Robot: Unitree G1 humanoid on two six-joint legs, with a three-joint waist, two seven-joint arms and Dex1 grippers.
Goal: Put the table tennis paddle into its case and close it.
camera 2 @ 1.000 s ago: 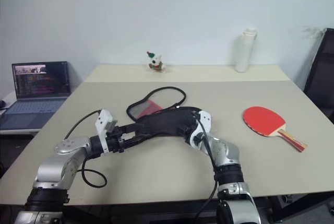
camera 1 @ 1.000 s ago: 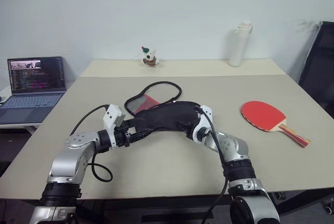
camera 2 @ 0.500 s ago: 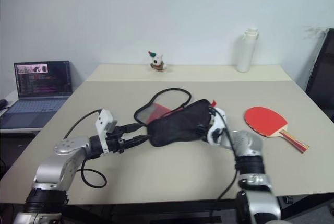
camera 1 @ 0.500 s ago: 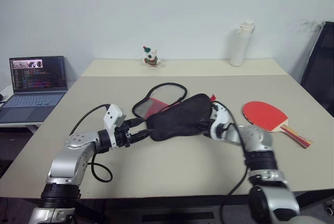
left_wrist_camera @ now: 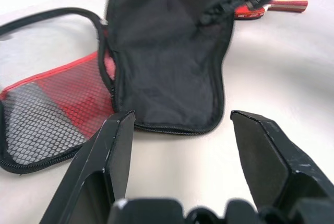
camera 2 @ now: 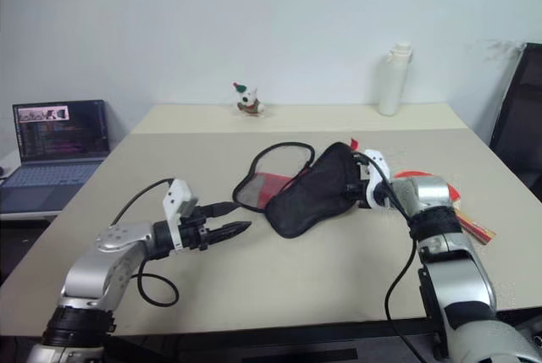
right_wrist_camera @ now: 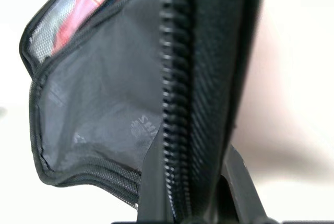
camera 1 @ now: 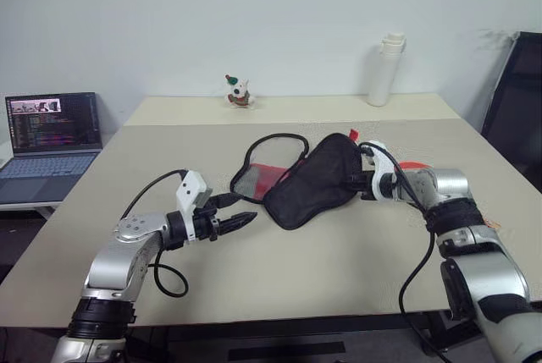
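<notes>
Holding the soft black-and-red zip case (camera 1: 315, 181) clenched in my right gripper (camera 1: 362, 178), I judge the red-faced wooden paddle (left_wrist_camera: 261, 8) at three o'clock, nearest that arm; left gripper (camera 1: 240, 219) gapes empty.

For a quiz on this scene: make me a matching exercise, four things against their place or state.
Things:
1. case
2. left gripper
3. white bottle
4. laptop

Places or states:
A. stands at the table's far edge
B. open, holding nothing
C. on a side surface at the robot's left
D. unzipped, black side lifted by the right gripper

Pairs: 1-D, 2-B, 3-A, 4-C
</notes>
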